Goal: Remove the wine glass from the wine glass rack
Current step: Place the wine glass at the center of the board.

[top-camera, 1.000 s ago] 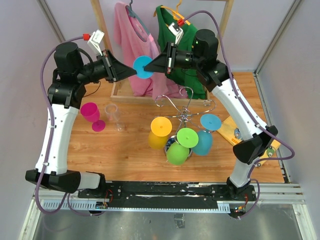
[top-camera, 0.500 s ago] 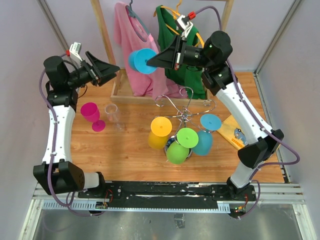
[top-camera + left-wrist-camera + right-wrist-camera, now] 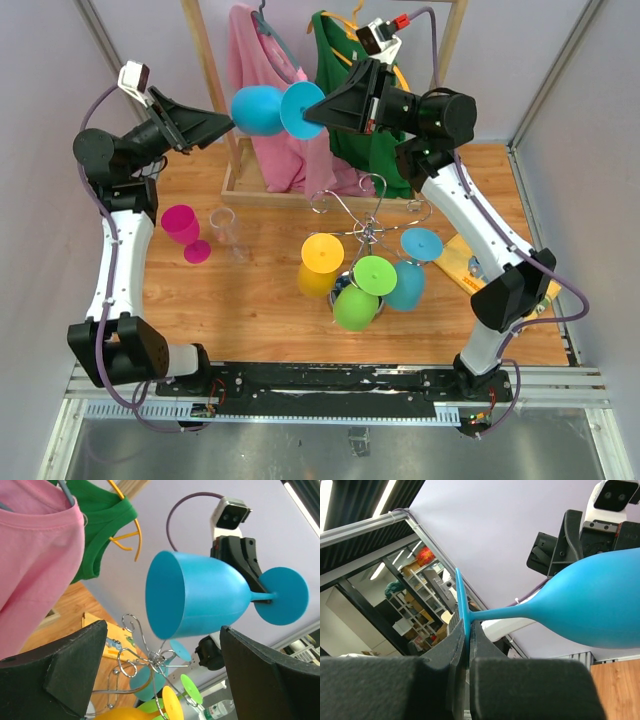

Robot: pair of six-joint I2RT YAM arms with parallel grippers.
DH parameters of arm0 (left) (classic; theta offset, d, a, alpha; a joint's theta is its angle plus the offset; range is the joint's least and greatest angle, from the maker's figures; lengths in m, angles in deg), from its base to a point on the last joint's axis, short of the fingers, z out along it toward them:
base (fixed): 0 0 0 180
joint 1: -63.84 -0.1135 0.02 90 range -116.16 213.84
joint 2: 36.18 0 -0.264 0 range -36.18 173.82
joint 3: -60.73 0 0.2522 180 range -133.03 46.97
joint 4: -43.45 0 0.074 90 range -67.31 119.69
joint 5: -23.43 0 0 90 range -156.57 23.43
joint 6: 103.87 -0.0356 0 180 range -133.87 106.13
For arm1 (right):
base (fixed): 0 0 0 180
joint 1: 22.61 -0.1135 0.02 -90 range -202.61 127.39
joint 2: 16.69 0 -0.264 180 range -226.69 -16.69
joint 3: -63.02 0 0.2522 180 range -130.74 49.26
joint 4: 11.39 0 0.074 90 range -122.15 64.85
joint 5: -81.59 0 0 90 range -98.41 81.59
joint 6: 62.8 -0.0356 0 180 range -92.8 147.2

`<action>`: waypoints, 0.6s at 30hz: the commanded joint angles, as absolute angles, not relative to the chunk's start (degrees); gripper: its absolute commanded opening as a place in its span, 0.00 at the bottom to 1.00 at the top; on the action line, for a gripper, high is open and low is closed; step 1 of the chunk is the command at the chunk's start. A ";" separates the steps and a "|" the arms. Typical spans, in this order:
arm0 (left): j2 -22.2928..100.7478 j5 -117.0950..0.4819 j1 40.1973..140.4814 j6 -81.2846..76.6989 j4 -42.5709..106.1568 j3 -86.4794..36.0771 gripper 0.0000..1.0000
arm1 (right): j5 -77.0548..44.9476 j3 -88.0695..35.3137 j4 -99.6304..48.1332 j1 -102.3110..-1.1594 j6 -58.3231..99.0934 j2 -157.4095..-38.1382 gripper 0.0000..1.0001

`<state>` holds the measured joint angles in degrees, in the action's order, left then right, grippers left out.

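Note:
A blue wine glass (image 3: 258,110) lies sideways in the air in front of the hanging shirts, with its mouth turned left. My right gripper (image 3: 312,110) is shut on the rim of its round foot (image 3: 461,597), the jaws pinching the disc edge-on (image 3: 468,630). My left gripper (image 3: 226,122) stands wide open just left of the bowl's mouth, its fingers (image 3: 70,670) apart from the glass (image 3: 200,602). The chrome wine glass rack (image 3: 372,222) stands on the table below, with yellow (image 3: 320,262), green (image 3: 362,290) and teal (image 3: 412,265) glasses hanging from it.
A pink glass (image 3: 184,228) and a clear glass (image 3: 227,230) stand on the table at the left. A wooden clothes rail (image 3: 204,55) at the back carries a pink shirt (image 3: 262,60) and a green shirt (image 3: 338,55). A yellow box (image 3: 462,262) lies right of the rack.
My left gripper has opened wide and drawn back to the left and upward. My right gripper has lifted the blue glass and turned it so the bowl points left.

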<state>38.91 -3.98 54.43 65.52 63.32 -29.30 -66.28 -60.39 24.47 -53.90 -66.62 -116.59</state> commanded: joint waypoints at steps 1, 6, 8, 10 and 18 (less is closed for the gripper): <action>40.16 -3.75 54.23 71.49 73.85 -30.01 0.99 | -66.30 -59.54 34.83 -53.46 -73.16 -117.32 0.01; 40.64 -3.98 55.22 72.78 75.21 -31.36 0.99 | -66.23 -59.50 35.60 -53.54 -73.56 -117.86 0.01; 40.79 -3.90 56.47 72.74 75.21 -31.83 0.99 | -66.25 -60.31 36.02 -53.83 -73.86 -118.39 0.01; 40.86 -4.06 58.10 72.71 75.17 -32.72 0.99 | -66.34 -60.55 36.02 -54.13 -73.87 -118.79 0.01; 40.11 -4.06 59.52 72.96 74.62 -36.70 0.96 | -66.31 -60.43 36.42 -54.47 -73.86 -119.12 0.01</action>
<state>41.18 -3.91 59.44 72.58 72.69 -34.00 -66.30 -59.10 32.36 -53.96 -73.31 -119.13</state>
